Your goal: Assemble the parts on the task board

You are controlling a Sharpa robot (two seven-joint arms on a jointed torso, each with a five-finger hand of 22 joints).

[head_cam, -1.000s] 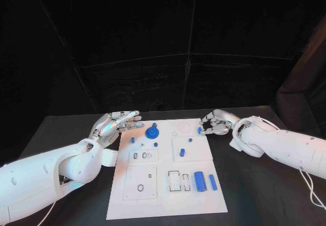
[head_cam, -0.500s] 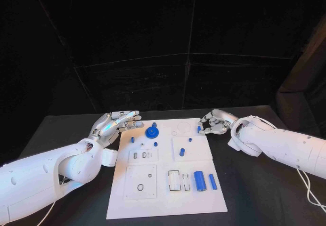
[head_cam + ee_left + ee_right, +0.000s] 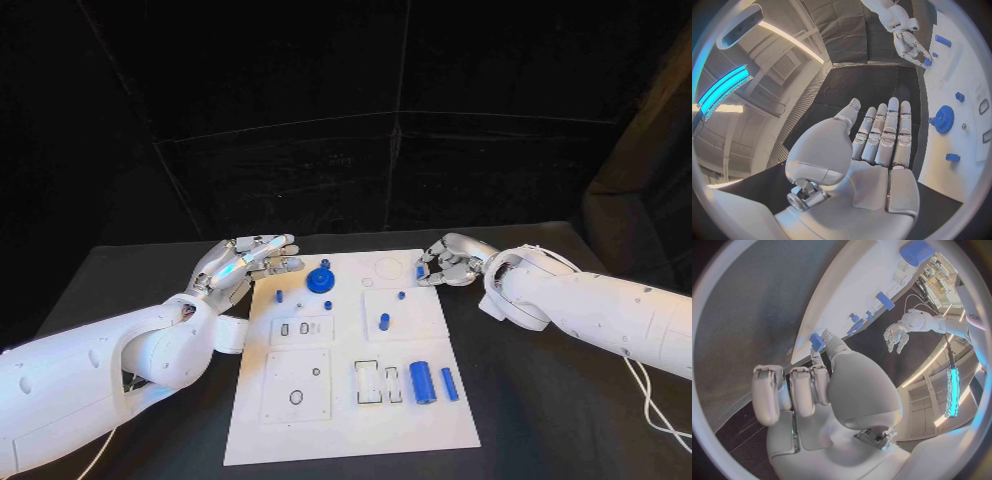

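right hand (image 3: 450, 264) edged toward board | pinches blue part (image 3: 816, 342) | left hand (image 3: 879, 135) spread, empty

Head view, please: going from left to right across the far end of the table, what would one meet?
Left hand → blue gear on the task board → right hand, pinching a small blue part.

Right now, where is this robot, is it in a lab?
Probably a robot lab or test room: a black table with dark curtains behind, a white task board of small blue parts, and strip lights overhead.
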